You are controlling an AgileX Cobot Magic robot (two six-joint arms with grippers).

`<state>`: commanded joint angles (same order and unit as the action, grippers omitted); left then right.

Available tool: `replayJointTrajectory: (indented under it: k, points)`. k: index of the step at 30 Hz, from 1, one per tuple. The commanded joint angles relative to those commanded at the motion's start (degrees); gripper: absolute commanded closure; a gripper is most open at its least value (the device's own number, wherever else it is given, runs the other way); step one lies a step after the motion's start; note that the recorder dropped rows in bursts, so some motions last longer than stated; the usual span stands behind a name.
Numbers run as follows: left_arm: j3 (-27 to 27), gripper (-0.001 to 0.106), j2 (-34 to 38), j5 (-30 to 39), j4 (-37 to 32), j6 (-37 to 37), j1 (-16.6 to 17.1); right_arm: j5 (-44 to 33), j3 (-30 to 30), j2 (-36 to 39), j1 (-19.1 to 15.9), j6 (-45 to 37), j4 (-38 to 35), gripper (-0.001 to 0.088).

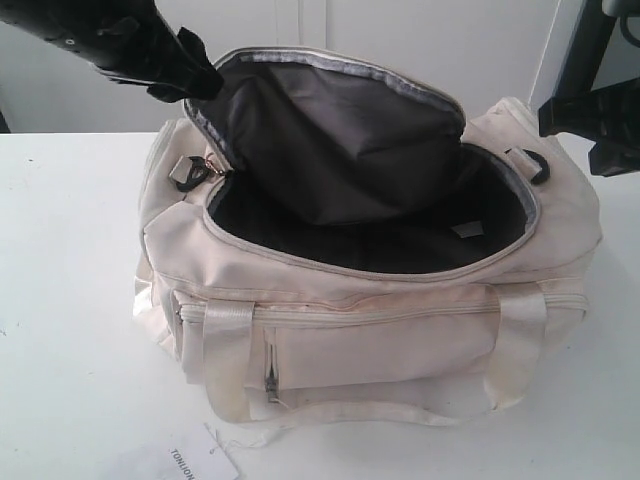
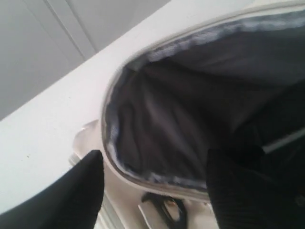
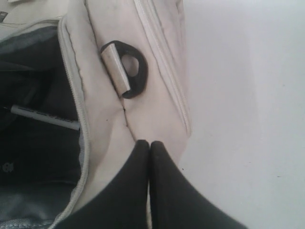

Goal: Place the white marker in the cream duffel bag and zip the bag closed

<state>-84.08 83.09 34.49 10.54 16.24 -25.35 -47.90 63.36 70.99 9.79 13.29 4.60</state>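
Observation:
The cream duffel bag (image 1: 380,330) stands on the white table with its top flap (image 1: 330,130) raised and the dark lining showing. The white marker (image 3: 45,117) lies inside the bag on the lining, and the left wrist view also shows the marker (image 2: 283,141). My left gripper (image 1: 195,75) is open at the flap's left end; the flap's rim (image 2: 143,179) runs between its spread fingers (image 2: 81,191). My right gripper (image 3: 150,143) is shut on nothing, hovering over the bag's right end near a black strap ring (image 3: 131,69).
A flat white paper tag (image 1: 195,460) with black letters lies on the table in front of the bag. The zip pull with its ring (image 1: 210,165) hangs at the bag's left end. A white wall stands behind the table.

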Motion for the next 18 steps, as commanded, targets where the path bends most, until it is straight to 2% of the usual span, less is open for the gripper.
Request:
replayJointTrajectory:
  k: [2, 5, 10, 14, 18]
  points:
    - [0.0, 0.056, -1.5, 3.0, 0.31, -1.2, 0.0, 0.0, 0.0, 0.0, 0.0, 0.0, 0.0, 0.0868]
    - [0.0, 0.076, -3.22, 7.04, 0.31, -2.42, 0.0, 0.0, 0.0, 0.0, 0.0, -0.24, 0.01, 0.0868]
    - [0.0, 0.105, -4.0, 10.02, -1.16, -4.68, 0.12, -0.23, -0.1, 0.0, 0.0, -1.07, 0.01, 0.0868]
    - [0.0, 0.105, -4.0, 9.06, -6.95, -15.81, 1.99, -0.35, -0.1, 0.0, 0.0, -1.07, -0.12, 0.0868]
    - [0.0, 0.105, -2.57, 7.72, -7.83, -20.72, 6.05, -0.35, -0.1, 0.0, 0.0, -1.07, -0.12, 0.0868]
